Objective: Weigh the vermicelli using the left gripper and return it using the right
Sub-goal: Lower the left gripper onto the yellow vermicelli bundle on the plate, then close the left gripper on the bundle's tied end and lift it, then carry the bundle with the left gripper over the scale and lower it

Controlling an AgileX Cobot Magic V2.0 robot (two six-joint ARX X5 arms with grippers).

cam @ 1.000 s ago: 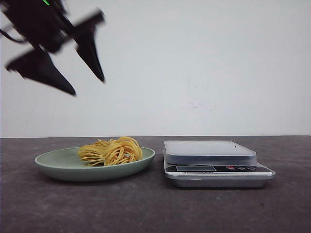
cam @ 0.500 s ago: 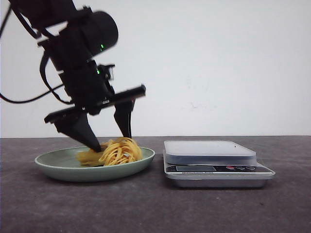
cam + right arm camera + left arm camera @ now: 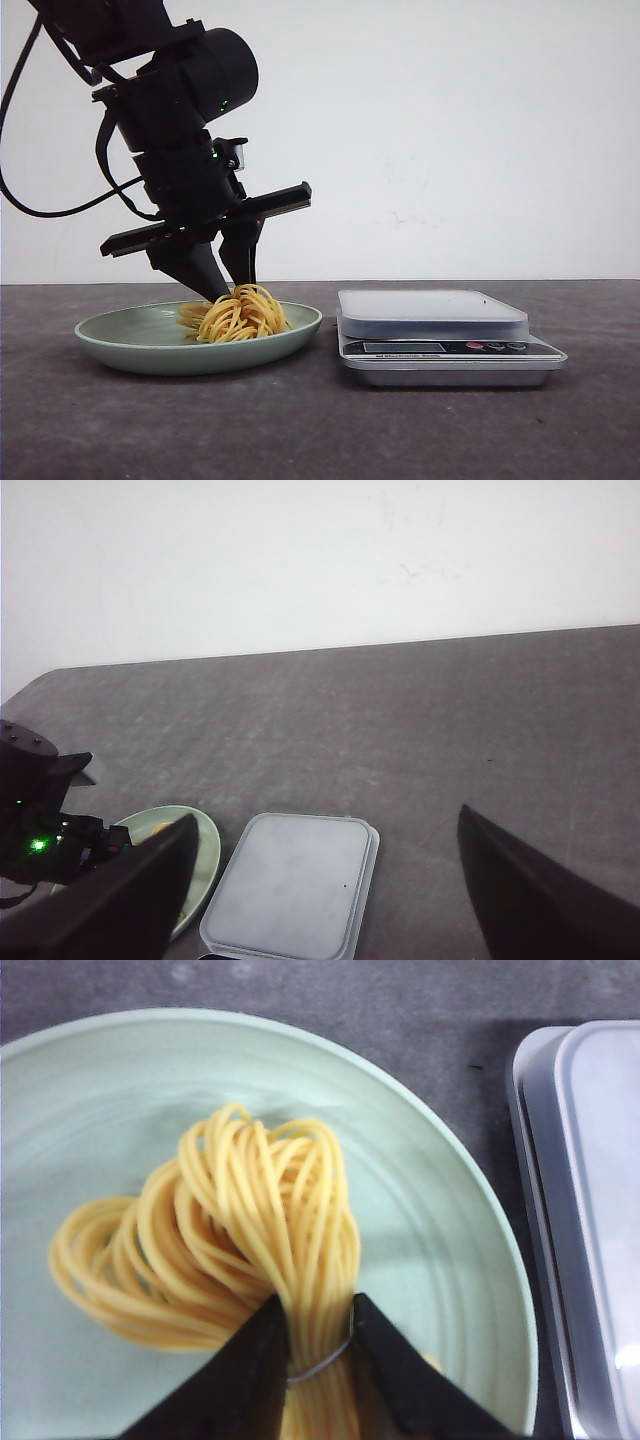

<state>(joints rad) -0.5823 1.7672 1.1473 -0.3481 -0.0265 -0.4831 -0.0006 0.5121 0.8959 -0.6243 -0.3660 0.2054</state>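
While pinching vermicelli on plate, left gripper nearly closed, scale writing unreadable.

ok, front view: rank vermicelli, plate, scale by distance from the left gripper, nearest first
1. vermicelli: pinched between the left gripper fingers, on the plate.
2. pale green plate: directly beneath the gripper, under the noodles.
3. kitchen scale: farthest, off to the right of the plate.

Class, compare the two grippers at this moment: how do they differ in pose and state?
The left gripper is down at the plate, shut on the vermicelli; the right gripper hangs high above the table, holding nothing. Left fingers stand close together, right fingers wide apart. Both have dark pointed fingers.
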